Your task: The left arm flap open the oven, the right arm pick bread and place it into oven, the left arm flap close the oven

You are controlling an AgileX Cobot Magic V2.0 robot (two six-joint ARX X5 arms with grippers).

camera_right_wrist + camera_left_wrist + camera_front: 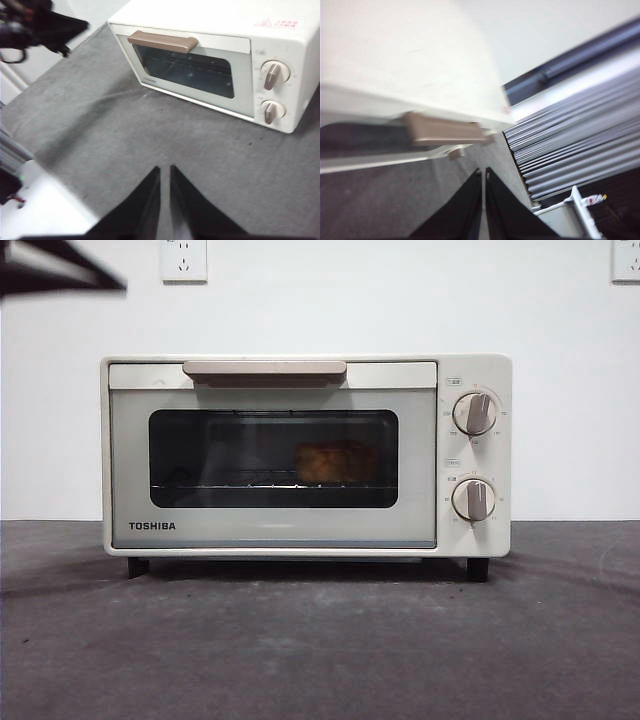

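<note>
You've got a plain white wall point(320, 310) behind, w/ two white power sockets high up: one upper left point(184, 259), one cut off at the right edge point(626, 259). The dark grey felt-like worktop point(320, 650) runs across the foreground. Light is even, w/ soft shadows. Left wrist view shows blurred grey slatted panels point(570, 150).
</note>
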